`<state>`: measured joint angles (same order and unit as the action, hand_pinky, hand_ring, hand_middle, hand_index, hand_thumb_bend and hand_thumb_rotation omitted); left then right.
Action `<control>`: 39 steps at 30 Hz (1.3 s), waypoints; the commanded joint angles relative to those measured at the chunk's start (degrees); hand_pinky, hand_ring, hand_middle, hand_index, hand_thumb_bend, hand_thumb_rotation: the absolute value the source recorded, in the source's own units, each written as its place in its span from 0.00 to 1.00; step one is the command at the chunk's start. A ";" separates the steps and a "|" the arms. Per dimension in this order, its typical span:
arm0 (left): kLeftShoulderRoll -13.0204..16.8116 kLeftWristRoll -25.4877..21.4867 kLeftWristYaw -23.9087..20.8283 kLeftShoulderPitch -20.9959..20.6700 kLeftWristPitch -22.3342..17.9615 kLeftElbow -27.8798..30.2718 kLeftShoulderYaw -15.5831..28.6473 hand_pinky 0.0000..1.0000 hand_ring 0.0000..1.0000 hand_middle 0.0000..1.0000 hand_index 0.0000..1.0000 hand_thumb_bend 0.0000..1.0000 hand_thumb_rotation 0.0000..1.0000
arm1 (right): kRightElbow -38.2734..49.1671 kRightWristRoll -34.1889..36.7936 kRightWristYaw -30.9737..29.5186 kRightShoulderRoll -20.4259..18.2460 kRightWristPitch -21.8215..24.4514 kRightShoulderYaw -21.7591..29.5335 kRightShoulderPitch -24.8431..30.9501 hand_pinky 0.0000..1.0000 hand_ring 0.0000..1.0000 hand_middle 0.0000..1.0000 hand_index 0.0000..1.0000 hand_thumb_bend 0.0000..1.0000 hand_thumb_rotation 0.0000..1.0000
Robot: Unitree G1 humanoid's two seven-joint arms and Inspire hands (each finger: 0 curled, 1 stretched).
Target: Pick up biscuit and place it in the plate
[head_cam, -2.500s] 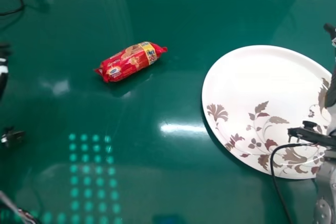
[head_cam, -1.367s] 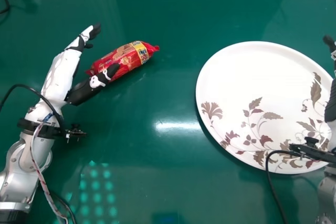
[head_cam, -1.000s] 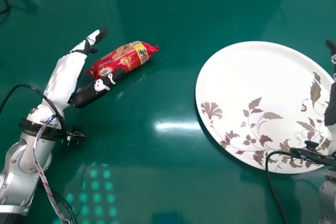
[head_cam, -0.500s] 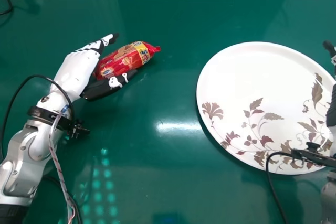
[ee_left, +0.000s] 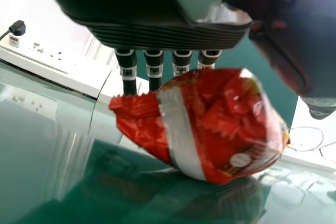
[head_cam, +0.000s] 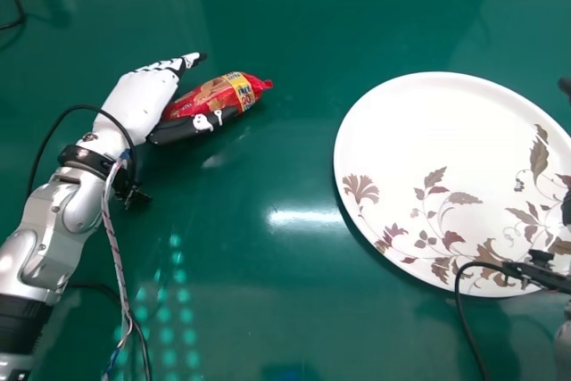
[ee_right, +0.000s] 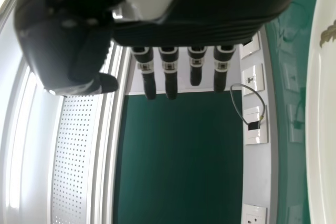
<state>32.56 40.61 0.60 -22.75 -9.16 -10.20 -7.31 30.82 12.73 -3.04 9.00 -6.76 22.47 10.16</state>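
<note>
The red biscuit packet (head_cam: 217, 97) lies on the green table, left of centre in the head view. My left hand (head_cam: 147, 100) is at its left end, with straight fingers along the far side and the thumb along the near side. In the left wrist view the biscuit packet (ee_left: 220, 124) sits between the thumb and straight fingers of the left hand (ee_left: 157, 19). The white plate (head_cam: 428, 131) with brown leaf patterns is at the right. My right hand (head_cam: 566, 207) is by the plate's right edge; the right hand (ee_right: 210, 30) has straight, empty fingers in its wrist view.
A black cable (head_cam: 464, 332) from the right arm hangs over the plate's near edge. Another cable (head_cam: 49, 136) loops beside the left forearm. White wall sockets (ee_right: 255, 124) line the surface's far side in the right wrist view.
My left arm has come in from the left, and its hand has moved right around the packet, the thumb now alongside it. The right hand has shifted slightly right. The packet has barely moved.
</note>
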 commanded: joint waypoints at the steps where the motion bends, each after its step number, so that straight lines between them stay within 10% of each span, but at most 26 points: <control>1: 1.48 2.39 1.95 0.86 1.51 -5.26 -2.66 0.86 0.93 0.94 0.98 1.00 0.63 | 1.71 -0.39 0.40 0.16 0.70 0.39 1.06 0.91 0.93 0.94 0.93 0.31 0.43; 21: 8.12 6.05 13.84 -6.43 1.06 -14.72 -15.39 0.93 0.93 0.93 1.00 1.00 0.62 | 3.46 -1.20 0.69 0.65 2.00 0.66 0.47 0.84 0.89 0.92 0.91 0.38 0.48; 25: 8.55 7.85 17.68 -7.23 4.35 -13.14 -17.00 0.73 0.79 0.82 0.89 0.85 0.41 | 3.41 -1.45 0.68 0.82 2.13 0.66 0.21 0.85 0.90 0.92 0.91 0.39 0.50; 28: 7.73 5.63 17.38 -7.72 3.84 -14.43 -16.32 0.33 0.44 0.52 0.62 0.52 0.05 | 3.87 -1.32 1.08 0.43 2.48 0.48 0.19 0.87 0.91 0.93 0.92 0.38 0.48; 39: 7.89 4.11 13.28 -6.89 2.75 -12.60 -15.78 0.20 0.43 0.48 0.49 0.49 0.00 | 4.49 -0.67 1.20 0.30 2.79 0.69 0.69 0.84 0.89 0.92 0.92 0.39 0.48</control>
<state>40.63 44.24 9.61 -36.81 -6.27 -20.11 -19.76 34.72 11.75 -1.80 9.33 -3.89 22.72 10.15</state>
